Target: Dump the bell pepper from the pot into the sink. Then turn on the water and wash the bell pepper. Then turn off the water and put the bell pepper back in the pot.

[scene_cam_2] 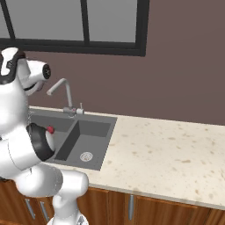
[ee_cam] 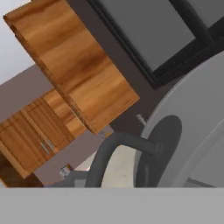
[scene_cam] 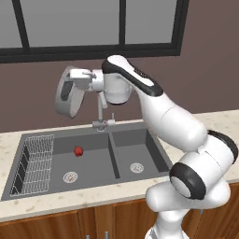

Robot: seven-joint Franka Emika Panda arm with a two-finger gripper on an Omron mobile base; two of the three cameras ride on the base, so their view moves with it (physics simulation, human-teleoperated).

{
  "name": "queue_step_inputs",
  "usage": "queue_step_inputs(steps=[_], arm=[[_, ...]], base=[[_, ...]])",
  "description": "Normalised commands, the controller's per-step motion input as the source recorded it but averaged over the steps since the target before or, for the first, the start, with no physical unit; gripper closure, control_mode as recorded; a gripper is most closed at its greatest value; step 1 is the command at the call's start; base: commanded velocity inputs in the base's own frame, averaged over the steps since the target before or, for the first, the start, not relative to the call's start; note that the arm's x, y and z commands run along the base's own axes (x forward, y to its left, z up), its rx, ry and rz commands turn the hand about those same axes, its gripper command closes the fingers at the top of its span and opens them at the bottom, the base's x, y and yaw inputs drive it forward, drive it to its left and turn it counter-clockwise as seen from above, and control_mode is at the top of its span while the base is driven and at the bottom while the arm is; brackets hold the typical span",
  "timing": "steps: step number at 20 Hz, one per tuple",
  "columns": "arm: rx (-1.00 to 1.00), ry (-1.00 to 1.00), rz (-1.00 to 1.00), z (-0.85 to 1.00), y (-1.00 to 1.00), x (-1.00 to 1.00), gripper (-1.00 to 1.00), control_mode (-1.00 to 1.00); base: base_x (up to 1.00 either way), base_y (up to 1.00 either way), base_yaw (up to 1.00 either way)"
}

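One bell pepper (scene_cam: 78, 151) lies on the floor of the sink (scene_cam: 112, 135), in the left basin, toward that basin's back and roughly midway across it, apart from the round silver drain (scene_cam: 70, 176) nearer the front edge. In the right base view a sliver of the same red pepper (scene_cam_2: 50, 129) peeks out beside the arm's dark joint. A wire rack (scene_cam: 33, 163) fills the left end of that basin. The right basin holds its own drain (scene_cam: 136, 167).

The pot (scene_cam: 69, 95) hangs in the air above the left basin, tipped onto its side so its mouth faces left and its grey wall stands nearly upright; it is well above the sink's back rim, in front of the brown wall below the window. The claw (scene_cam: 83, 79) reaches it from the right at its upper edge and pinches the pot by one side. In the hand view the pot's grey wall (ee_cam: 192, 127) curves across the right side and a dark loop handle (ee_cam: 118, 153) arches at the bottom, right where the fingertips would be; the tips themselves are too hidden to tell how they sit on it.

The gooseneck faucet (scene_cam_2: 61, 90) rises from the counter (scene_cam_2: 167, 149) at the sink's back edge, between the two basins. I see no water running from it.
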Motion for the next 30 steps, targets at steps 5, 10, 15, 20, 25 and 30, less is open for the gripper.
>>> queue_step_inputs(steps=[5, 10, 15, 20, 25, 30], arm=[[-0.28, 0.01, -0.07, 0.47, 0.02, -0.95, 1.0, -1.0], [-0.3, 0.11, -0.09, 0.5, 0.0, -0.73, 1.0, -1.0], [-0.33, 0.2, -0.17, 0.35, -0.13, -0.36, 1.0, -1.0], [-0.35, 0.24, -0.28, 0.17, -0.53, -0.01, 1.0, -1.0], [-0.34, 0.13, -0.26, -0.07, -0.86, 0.0, 1.0, -1.0], [-0.27, 0.06, -0.2, -0.52, -1.0, -0.01, 1.0, -1.0]], base=[[0.0, 0.0, 0.0], [0.0, 0.0, 0.0], [0.0, 0.0, 0.0], [0.0, 0.0, 0.0], [0.0, 0.0, 0.0], [0.0, 0.0, 0.0]])
